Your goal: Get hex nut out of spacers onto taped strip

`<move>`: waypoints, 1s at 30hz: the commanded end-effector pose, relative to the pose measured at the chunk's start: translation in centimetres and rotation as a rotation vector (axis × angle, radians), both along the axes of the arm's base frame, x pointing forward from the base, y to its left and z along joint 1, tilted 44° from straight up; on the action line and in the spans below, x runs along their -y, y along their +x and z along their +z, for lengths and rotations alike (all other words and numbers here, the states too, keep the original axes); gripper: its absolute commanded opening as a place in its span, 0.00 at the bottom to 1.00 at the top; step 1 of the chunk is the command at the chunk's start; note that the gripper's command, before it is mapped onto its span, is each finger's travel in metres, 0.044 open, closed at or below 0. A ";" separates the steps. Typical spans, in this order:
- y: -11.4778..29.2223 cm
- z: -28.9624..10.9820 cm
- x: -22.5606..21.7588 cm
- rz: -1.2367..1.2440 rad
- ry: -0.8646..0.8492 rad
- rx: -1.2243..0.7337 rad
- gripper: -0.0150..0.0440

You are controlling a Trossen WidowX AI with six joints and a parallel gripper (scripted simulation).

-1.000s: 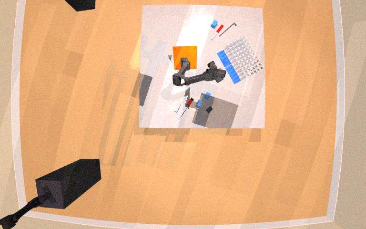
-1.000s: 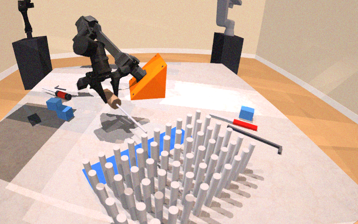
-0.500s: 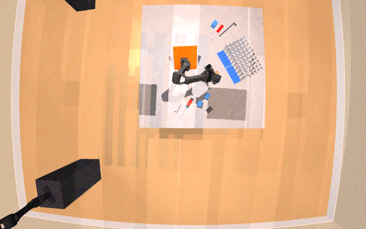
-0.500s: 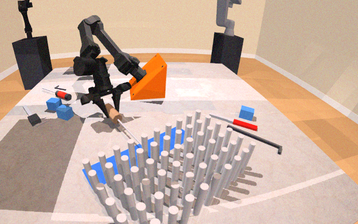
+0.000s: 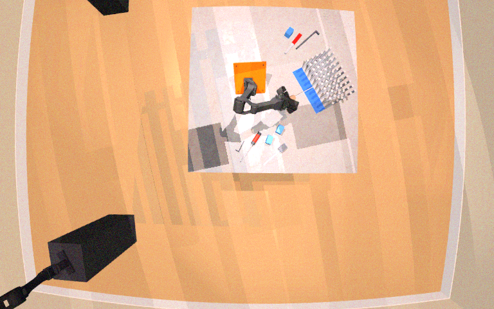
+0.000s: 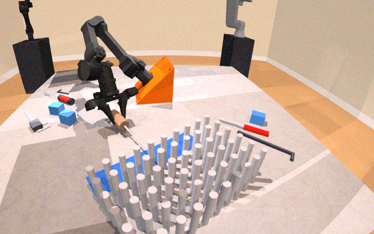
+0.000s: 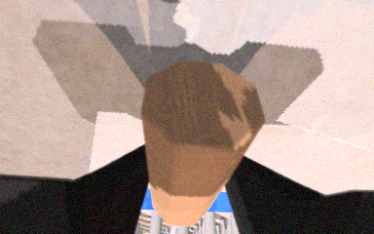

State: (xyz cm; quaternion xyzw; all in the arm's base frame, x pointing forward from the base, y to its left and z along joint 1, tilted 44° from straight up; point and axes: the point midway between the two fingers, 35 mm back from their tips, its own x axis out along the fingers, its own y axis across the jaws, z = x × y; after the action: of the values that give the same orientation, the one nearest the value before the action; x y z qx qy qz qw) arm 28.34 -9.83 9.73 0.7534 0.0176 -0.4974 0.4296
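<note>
My gripper [image 5: 292, 98] [image 6: 119, 119] [image 7: 187, 154] is shut on the wooden handle of a thin-shafted tool, low over the table in front of the blue taped strip [image 5: 300, 78] [image 6: 181, 142] [image 7: 221, 201]. The tool's pale shaft [image 5: 303, 91] [image 6: 135, 137] slopes down over the strip to the front row of spacers. Its end is hidden behind them in the exterior view. The grey metal spacers [image 6: 183, 180] [image 7: 206, 225] stand upright in rows behind the strip. I cannot make out the hex nut for certain; a tiny pale shape low among the spacers could be it.
A red-handled tool [image 5: 296, 38] [image 6: 255, 130], a black hooked bar [image 5: 307, 40] [image 6: 264, 143] and a blue cube [image 5: 289, 32] [image 6: 257, 118] lie on one side. A red-and-black screwdriver [image 5: 256, 138] [image 6: 65, 99], two blue cubes and a grey-block tool [image 5: 282, 148] [image 6: 35, 125] lie on the other.
</note>
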 end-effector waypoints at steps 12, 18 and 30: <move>1.0 -0.1 -0.3 0.002 0.004 0.010 0.25; 1.3 -0.2 -0.3 0.001 0.004 0.011 0.25; 1.9 -0.4 -0.5 0.000 0.004 0.012 0.25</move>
State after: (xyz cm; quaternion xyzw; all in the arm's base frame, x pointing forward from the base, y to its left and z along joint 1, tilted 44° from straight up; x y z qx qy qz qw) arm 29.82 -9.37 9.13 0.7545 0.0207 -0.4964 0.4288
